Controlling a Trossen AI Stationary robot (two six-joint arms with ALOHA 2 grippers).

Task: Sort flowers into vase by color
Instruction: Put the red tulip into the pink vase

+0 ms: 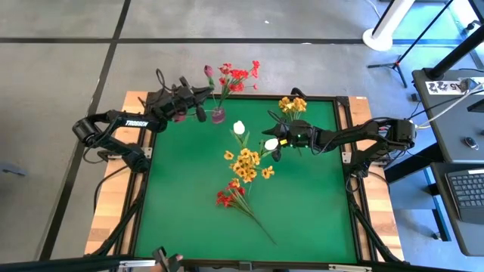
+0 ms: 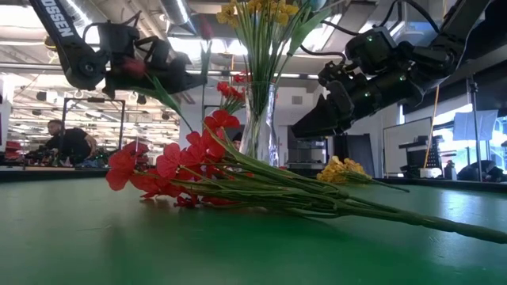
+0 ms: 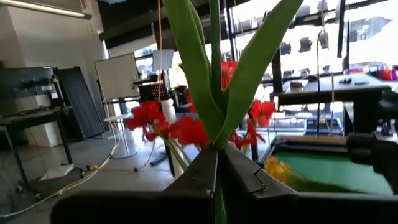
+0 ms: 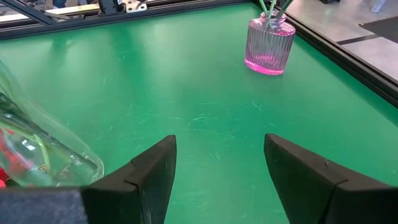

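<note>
My left gripper (image 1: 200,94) hangs over the table's far left edge, shut on a green-stemmed flower (image 3: 214,74) with a dark red bud (image 1: 209,71). Just beside it stands a pink vase (image 1: 218,115) holding red flowers (image 1: 238,75). My right gripper (image 4: 217,168) is open above the mat, right of centre, with nothing between its fingers; a white bud (image 1: 271,143) stands close by it. A clear vase (image 2: 257,119) near the middle of the mat holds yellow flowers (image 1: 293,104) and white buds. A yellow spray (image 1: 246,162) and a red spray (image 2: 190,170) lie on the mat. My left gripper pinches the flower's stem (image 3: 217,163) between its two fingers, just below where the long leaves branch off. The fingers reach in roughly level from the table's left and lie across the stem. The flower is lifted clear, with leaves and bud rising above the fingers.
The green mat (image 1: 318,219) has a black frame around it. A clear glass thing (image 4: 37,155) shows at the edge of the right wrist view. Bare mat lies at the near right and near left. A person (image 2: 67,142) sits in the room far behind.
</note>
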